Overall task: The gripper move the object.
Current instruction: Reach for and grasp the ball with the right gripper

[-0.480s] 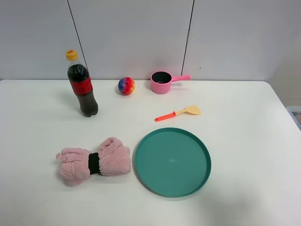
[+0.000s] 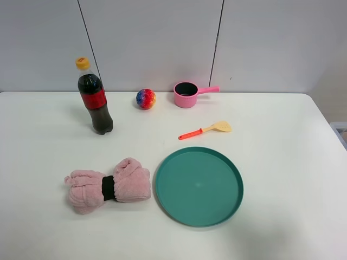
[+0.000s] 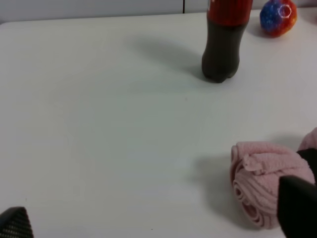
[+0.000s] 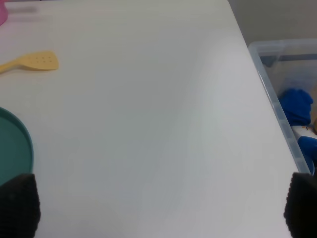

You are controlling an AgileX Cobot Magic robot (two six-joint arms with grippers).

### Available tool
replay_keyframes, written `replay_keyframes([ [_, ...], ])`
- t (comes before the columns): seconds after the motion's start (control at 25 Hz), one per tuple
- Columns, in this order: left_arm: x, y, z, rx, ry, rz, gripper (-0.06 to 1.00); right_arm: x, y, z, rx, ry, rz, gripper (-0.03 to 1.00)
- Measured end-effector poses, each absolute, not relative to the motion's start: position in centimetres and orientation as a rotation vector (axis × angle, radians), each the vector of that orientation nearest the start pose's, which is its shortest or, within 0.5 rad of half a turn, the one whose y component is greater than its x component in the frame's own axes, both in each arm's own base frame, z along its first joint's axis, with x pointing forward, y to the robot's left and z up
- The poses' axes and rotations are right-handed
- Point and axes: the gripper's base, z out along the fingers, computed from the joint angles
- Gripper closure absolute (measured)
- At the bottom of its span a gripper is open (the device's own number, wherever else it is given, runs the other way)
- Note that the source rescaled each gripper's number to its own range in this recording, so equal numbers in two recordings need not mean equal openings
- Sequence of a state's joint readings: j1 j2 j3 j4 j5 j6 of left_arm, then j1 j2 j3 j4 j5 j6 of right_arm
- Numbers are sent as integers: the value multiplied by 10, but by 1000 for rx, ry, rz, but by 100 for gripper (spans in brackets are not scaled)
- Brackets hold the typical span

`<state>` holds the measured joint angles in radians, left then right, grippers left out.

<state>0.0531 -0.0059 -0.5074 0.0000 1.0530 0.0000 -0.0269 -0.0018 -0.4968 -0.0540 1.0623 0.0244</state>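
Note:
The rainbow-mottled ball (image 2: 146, 98) rests on the white table near the back, between the cola bottle and the pink saucepan. It also shows in the left wrist view (image 3: 278, 17), far from the fingers. Neither arm shows in the exterior high view. My left gripper (image 3: 156, 220) is open and empty, with its dark fingertips (image 3: 297, 208) set wide apart over the table beside the pink towel. My right gripper (image 4: 158, 208) is open and empty, with its fingertips (image 4: 17, 206) wide apart over bare table near the right edge.
A cola bottle (image 2: 95, 97) stands at the back left. A pink saucepan (image 2: 187, 94) sits right of the ball. An orange-handled spatula (image 2: 206, 129) lies before it. A teal plate (image 2: 199, 186) and a rolled pink towel (image 2: 108, 185) lie in front. A clear bin (image 4: 285, 94) stands off the table's right edge.

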Motion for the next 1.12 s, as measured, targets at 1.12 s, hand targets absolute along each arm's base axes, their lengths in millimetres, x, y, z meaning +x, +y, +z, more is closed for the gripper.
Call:
replay_keyframes([
  [1.12,-6,0,280,-54,2023,34,-6,98,9,424,-143,2102,72,-3],
])
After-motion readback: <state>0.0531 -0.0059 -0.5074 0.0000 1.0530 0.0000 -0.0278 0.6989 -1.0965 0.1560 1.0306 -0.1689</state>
